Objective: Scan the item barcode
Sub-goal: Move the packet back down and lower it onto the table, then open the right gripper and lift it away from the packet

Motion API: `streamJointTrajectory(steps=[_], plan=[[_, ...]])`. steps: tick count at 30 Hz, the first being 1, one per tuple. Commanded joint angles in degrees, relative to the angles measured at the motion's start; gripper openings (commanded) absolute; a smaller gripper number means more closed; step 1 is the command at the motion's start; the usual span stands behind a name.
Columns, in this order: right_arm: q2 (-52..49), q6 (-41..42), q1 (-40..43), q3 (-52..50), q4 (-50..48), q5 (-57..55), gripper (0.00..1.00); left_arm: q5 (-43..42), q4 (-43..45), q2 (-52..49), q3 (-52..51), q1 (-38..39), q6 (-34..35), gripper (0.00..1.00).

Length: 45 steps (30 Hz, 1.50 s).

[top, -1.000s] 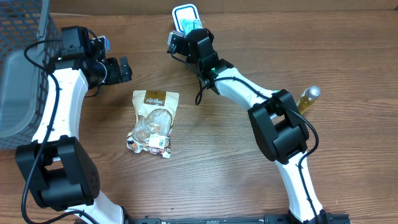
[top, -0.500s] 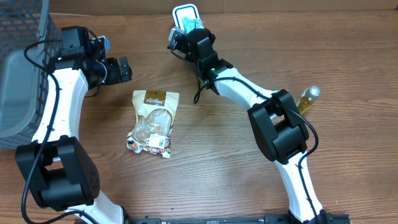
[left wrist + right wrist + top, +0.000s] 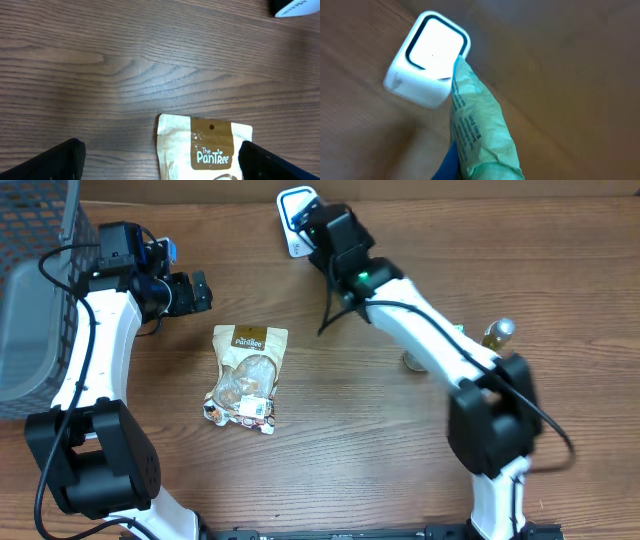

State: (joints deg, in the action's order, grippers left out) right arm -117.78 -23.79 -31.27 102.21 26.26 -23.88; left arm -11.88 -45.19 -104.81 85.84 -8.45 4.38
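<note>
Okay, right gripper [image 3: 322, 225]: clamped shut on a crinkly pale-green plastic packet [image 3: 480, 135]. The fingers themselves didn't show in the wrist view.
Scanner: a white rounded-square box with a black-rimmed window [image 3: 432, 60], sitting at the far edge of the brown wooden table [image 3: 360, 440], window facing the wrist camera.
Packet: held up by the scanner, its tip over the box's near rim. Touching it or just above it, I couldn't tell.
Pouch: a tan and brown "The PanTree" snack bag [image 3: 246, 375], lay flat mid-table, well apart from the scanner.
Left gripper [image 3: 195, 292]: fingers spread wide with nothing in them, hung over the table just beyond the pouch's top edge.
Basket: a grey mesh one [image 3: 40, 215], was at the far left.
Bottle: amber with a silver cap [image 3: 495, 338], was over on the right.
</note>
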Motion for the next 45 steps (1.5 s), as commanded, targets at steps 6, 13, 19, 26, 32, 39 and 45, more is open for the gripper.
streamJointTrajectory(steps=[6, 13, 19, 26, 32, 39, 45], plan=[[6.0, 15.5, 2.2, 0.4, 28.6, 32.2, 0.04, 0.1, 0.0, -0.5, 1.1, 0.1, 0.5, 1.0], [5.4, 15.4, 4.5, -3.2, 45.1, 39.3, 0.04, 0.1, 0.0, -0.5, 1.1, 0.1, 0.5, 1.0], [5.4, 15.4, 6.4, -6.8, 42.5, 36.3, 0.11, 0.1, 0.0, -0.5, 1.1, 0.1, 0.5, 1.0], [5.4, 15.4, 6.6, -9.0, 40.3, 33.3, 0.51, 0.1, 0.0, -0.5, 1.1, 0.1, 0.5, 1.0], [5.4, 15.9, 6.6, -9.1, 36.8, 32.0, 0.66, 0.1, 0.0, -0.5, 1.1, 0.1, 0.5, 1.0], [5.4, 28.2, 6.6, -9.3, 25.7, 28.4, 0.89, 0.1, 0.0, -0.5, 1.1, 0.1, 0.5, 1.0], [5.1, 40.1, 5.9, -9.3, 21.0, 26.5, 0.77, 0.1, 0.0, -0.5, 1.1, 0.1, 0.5, 1.0]])
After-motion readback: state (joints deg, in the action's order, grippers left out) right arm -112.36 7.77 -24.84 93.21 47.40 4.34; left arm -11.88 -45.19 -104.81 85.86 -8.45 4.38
